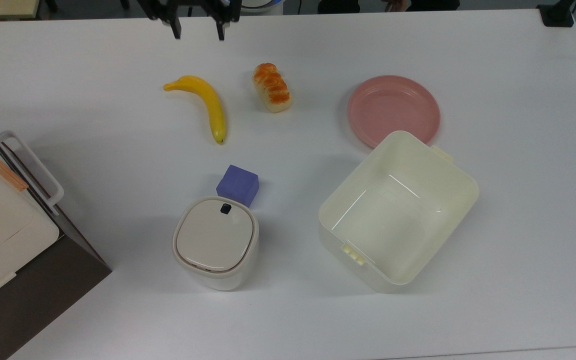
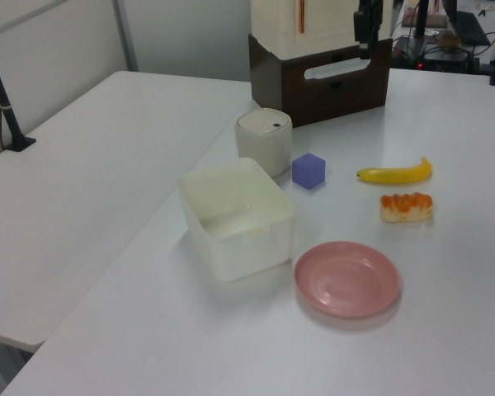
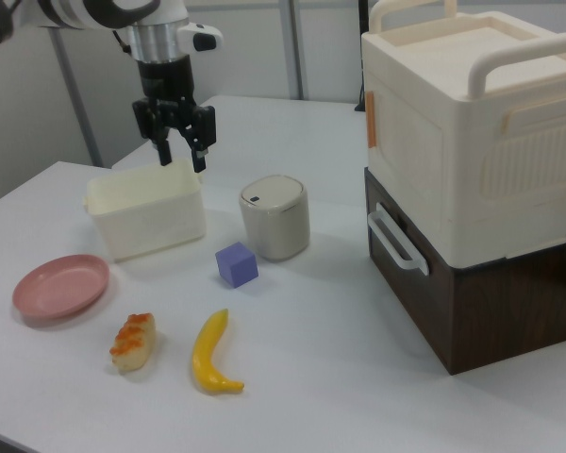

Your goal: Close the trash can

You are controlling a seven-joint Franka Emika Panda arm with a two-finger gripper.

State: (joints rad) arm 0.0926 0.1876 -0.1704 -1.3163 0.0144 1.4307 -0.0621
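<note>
The trash can (image 1: 215, 242) is a small cream-white bin whose beige lid lies flat and shut, with the black button at the lid's upper edge in the top view. It also stands mid-table in the left view (image 2: 264, 140) and the right view (image 3: 275, 217). My gripper (image 1: 197, 31) is at the top view's upper edge, far from the bin, open with nothing between its fingers. In the right view the gripper (image 3: 181, 156) hangs well above the table, over the pale tub. The left view has the gripper (image 2: 365, 33) in front of the brown cabinet.
A purple cube (image 1: 238, 185) sits close beside the bin. A banana (image 1: 203, 102), a bread piece (image 1: 272, 94) and a pink plate (image 1: 394, 110) lie beyond. An open pale-yellow tub (image 1: 368, 272) stands at the top view's right. A cream box on a brown cabinet (image 3: 481, 170) fills the right view's right.
</note>
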